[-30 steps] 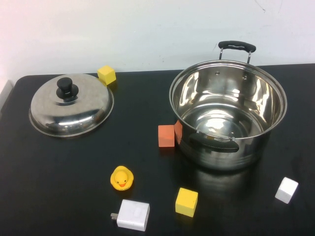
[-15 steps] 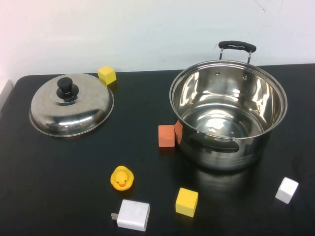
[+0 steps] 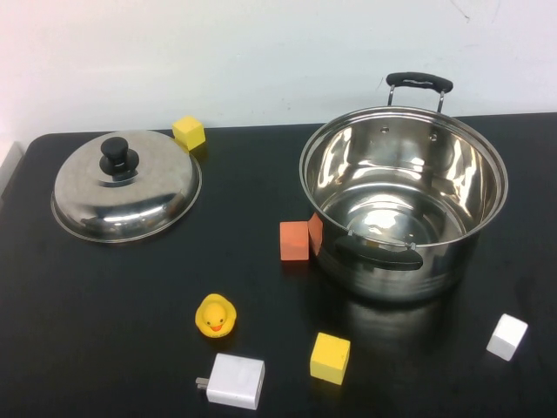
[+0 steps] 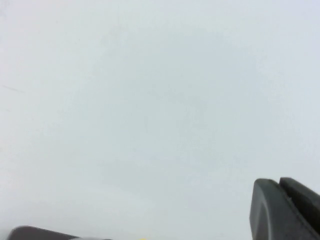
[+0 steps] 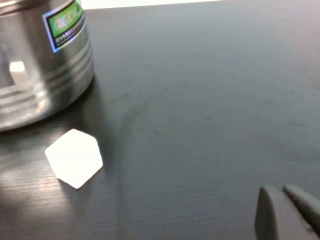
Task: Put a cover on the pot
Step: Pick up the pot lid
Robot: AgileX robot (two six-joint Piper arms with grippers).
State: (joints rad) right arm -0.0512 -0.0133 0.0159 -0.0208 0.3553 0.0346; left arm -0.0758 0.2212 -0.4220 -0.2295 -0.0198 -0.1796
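Observation:
The pot [image 3: 409, 274], large and shiny with two black loop handles, stands open and empty at the right of the black table; its wall shows in the right wrist view [image 5: 40, 65]. The domed steel lid [image 3: 130, 196] with a black knob [image 3: 118, 155] rests on the table at the far left, apart from the pot. Neither gripper shows in the high view. My left gripper [image 4: 278, 183] faces the white wall, fingers together and empty. My right gripper [image 5: 280, 192] hovers low over the table right of the pot, fingers together and empty.
An orange block [image 3: 294, 240] touches the pot's left side. A yellow cube [image 3: 189, 132] sits behind the lid. A rubber duck [image 3: 215, 314], a white charger [image 3: 233, 380] and a yellow cube [image 3: 331, 357] lie in front. A white cube [image 3: 506, 336] lies front right, also in the right wrist view [image 5: 74, 158].

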